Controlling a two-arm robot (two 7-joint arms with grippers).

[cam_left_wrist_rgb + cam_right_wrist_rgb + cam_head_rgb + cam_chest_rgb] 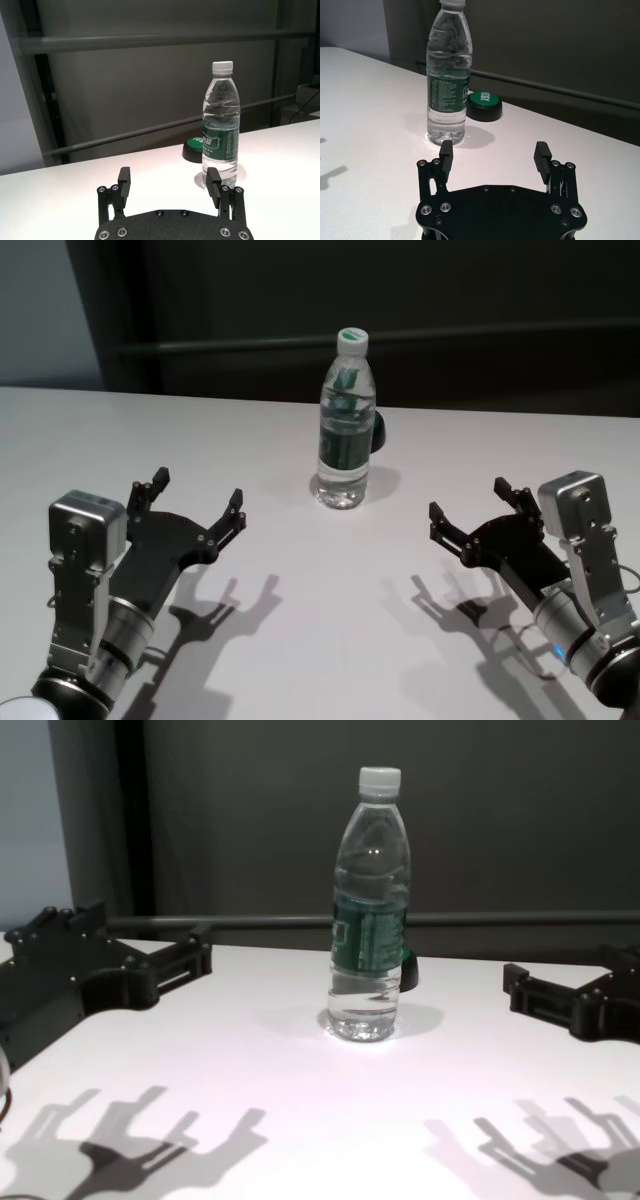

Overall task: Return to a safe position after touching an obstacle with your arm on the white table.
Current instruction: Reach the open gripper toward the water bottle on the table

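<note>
**Operator:** Bottle point(346, 420) stands upright on the white table point(300, 640), ahead of my left gripper point(197, 498) and off to its right, clear of both arms. Left fingers are spread apart.

**Second:** And the right gripper point(472, 505)?

**Operator:** Also spread, empty, bottle ahead to its left. I'd draw each arm straight back and up, away from the bottle, slowly, no sideways sweep.

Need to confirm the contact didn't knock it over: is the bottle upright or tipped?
Upright. The bottle stands on its base on the white table, cap on top, untouched by either tool.
</note>
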